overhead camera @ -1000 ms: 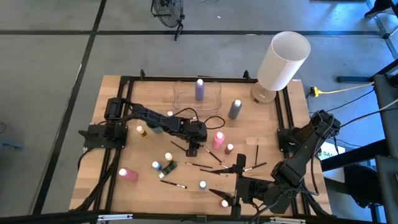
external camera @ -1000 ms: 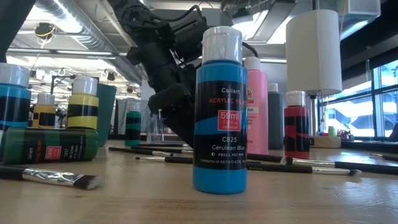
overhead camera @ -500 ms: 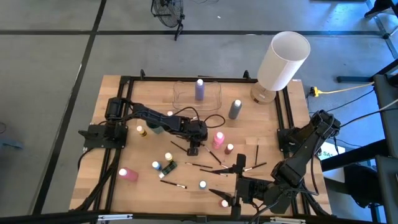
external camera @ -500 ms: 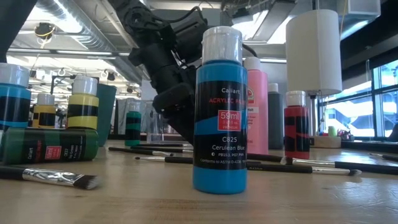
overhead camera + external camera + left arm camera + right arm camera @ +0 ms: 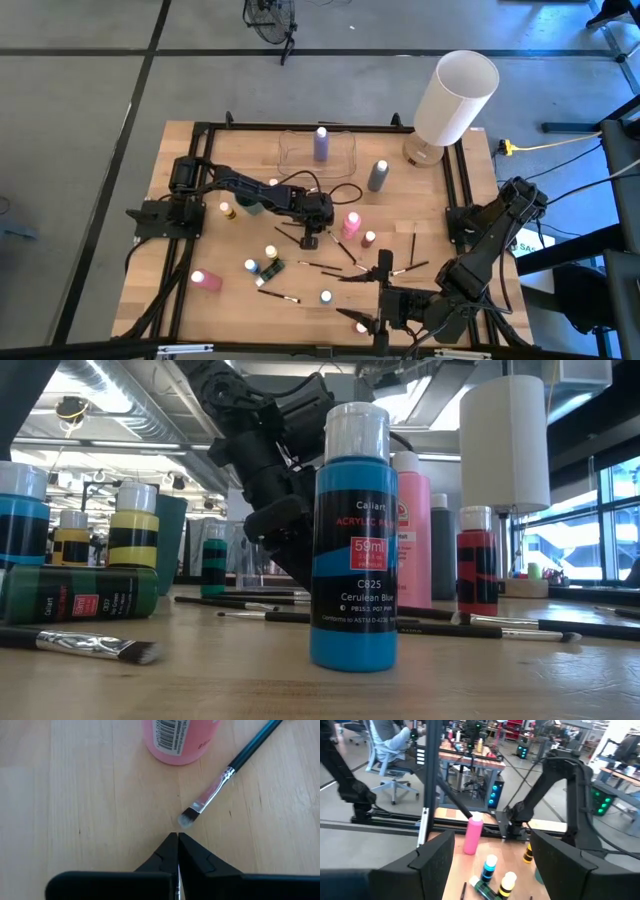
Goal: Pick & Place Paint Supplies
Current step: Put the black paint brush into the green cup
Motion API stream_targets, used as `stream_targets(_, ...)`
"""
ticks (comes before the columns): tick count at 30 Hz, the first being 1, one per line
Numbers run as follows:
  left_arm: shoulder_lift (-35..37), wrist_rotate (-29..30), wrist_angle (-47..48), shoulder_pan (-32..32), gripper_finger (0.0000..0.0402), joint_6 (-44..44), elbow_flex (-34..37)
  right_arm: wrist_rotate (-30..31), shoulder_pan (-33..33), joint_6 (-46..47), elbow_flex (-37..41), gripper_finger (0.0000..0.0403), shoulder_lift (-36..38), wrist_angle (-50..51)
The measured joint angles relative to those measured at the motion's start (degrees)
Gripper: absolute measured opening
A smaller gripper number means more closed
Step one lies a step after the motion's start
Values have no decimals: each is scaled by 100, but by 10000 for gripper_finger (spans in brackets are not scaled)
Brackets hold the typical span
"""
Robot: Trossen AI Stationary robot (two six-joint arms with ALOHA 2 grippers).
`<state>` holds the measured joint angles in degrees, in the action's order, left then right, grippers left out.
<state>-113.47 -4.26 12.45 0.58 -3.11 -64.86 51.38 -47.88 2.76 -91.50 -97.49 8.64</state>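
Your left pincer [image 5: 177,840] is closed on a paintbrush; another paintbrush [image 5: 227,772] lies just beyond (beside the pink bottle [image 5: 179,740]). Lifting now should bring up the held brush.

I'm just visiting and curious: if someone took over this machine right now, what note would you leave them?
Left gripper: shut on a paintbrush, low over the table middle, its tips just short of another brush beside the pink bottle.
Right gripper: open, waiting at the near edge.
Done: one purple bottle stands in the clear tray.
Left: the grey bottle, pink ones, small bottles such as the blue one, and the scattered brushes are all on the table outside the tray.
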Motion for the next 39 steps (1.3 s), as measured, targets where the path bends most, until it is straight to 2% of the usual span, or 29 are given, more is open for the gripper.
stream_targets(10,0,54,7,-8,2,27,2,-61,7,88,0,264,0,20)
stream_targets(24,247,451,116,-258,1,-57,31,-60,11,88,0,264,0,48)
stream_targets(34,251,631,451,-481,1,-210,-425,-60,11,129,0,264,0,96)
stream_targets(39,262,1082,831,-629,1,-373,-770,-62,11,236,0,264,0,171)
